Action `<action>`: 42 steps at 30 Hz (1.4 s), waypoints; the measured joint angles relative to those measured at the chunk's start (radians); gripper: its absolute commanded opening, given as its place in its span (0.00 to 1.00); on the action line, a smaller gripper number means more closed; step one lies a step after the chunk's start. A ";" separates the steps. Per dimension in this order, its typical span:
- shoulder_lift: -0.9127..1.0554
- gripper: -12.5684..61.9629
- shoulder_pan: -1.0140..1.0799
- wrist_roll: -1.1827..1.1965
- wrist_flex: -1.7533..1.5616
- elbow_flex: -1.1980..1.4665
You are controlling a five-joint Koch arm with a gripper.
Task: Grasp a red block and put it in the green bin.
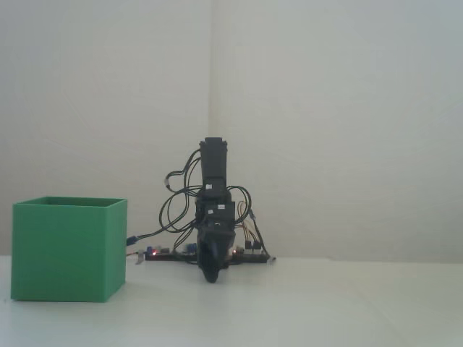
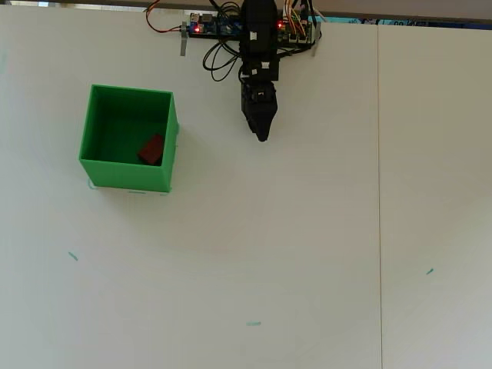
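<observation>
The red block (image 2: 151, 149) lies tilted on the floor of the green bin (image 2: 103, 171), near its right wall in the overhead view. From the fixed view only the bin's outer walls (image 1: 66, 249) show, and the block is hidden. My gripper (image 2: 262, 137) hangs to the right of the bin, well apart from it, pointing down close to the table just in front of the arm's base. Its jaws are together in a single dark point with nothing between them. In the fixed view the gripper (image 1: 210, 277) sits low over the table.
The arm's base board with wires and red lights (image 2: 223, 27) runs along the table's far edge. A seam (image 2: 379, 192) crosses the white table on the right. Small teal marks (image 2: 253, 324) dot the near part.
</observation>
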 measured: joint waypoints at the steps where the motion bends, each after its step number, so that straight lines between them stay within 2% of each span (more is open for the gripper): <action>1: 0.000 0.62 0.008 0.002 0.000 0.000; 42: 0.000 0.62 0.031 0.040 0.000 0.000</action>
